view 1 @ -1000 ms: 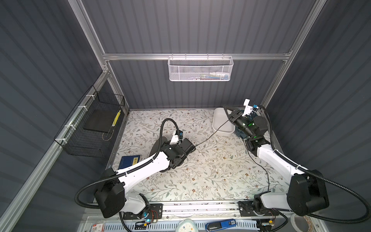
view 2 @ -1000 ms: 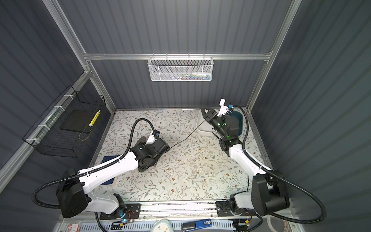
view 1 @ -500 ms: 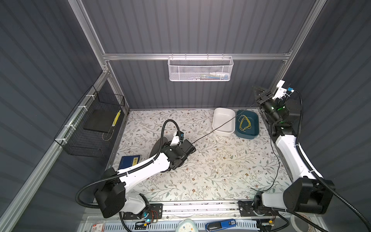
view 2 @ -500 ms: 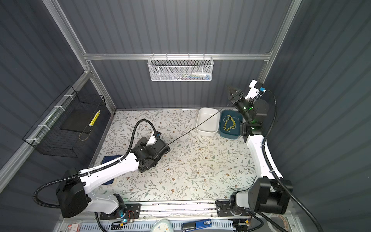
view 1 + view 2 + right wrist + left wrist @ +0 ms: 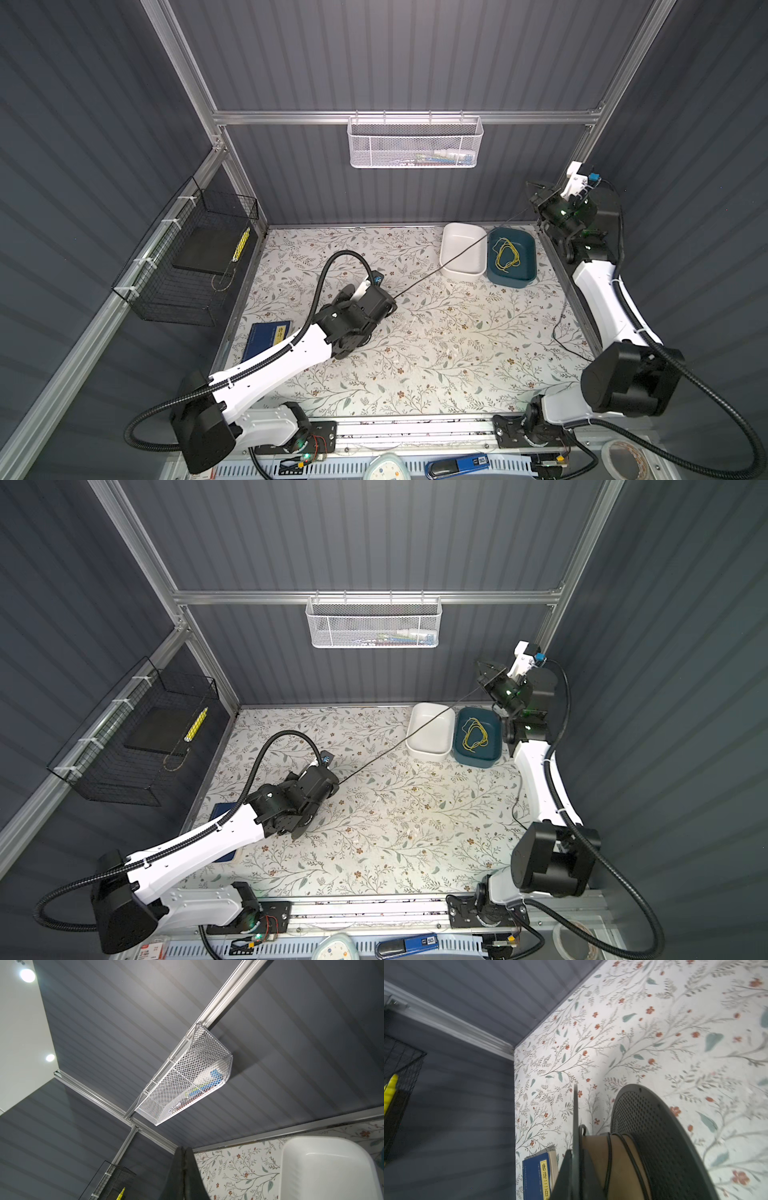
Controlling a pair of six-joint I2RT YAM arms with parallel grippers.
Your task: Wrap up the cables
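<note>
The cable (image 5: 432, 270) (image 5: 386, 751) is a thin black cord running taut through the air from the spool to my raised right gripper (image 5: 532, 186) (image 5: 482, 665). That gripper's jaws are pressed together (image 5: 184, 1149); no cord shows at their tips, and it reaches them nearer their base. More cable lies slack along the mat's right edge (image 5: 559, 328). My left gripper (image 5: 575, 1153) is shut on the thin edge of one flange of the grey spool (image 5: 654, 1136). Two turns of cable (image 5: 609, 1151) lie around its brown core. In both top views the left wrist covers most of the spool.
A white dish (image 5: 461, 227) and a teal dish (image 5: 528, 257) holding a yellow wire loop (image 5: 507, 253) stand at the back right, under the taut cord. A blue book (image 5: 266, 336) lies by the left arm. A black wire basket (image 5: 187, 266) hangs left, a white mesh basket (image 5: 415, 141) behind.
My right gripper rose from over the white dish to the far right corner, drawing the cable out taut, and its jaws closed. The left arm and spool shifted and turned a little.
</note>
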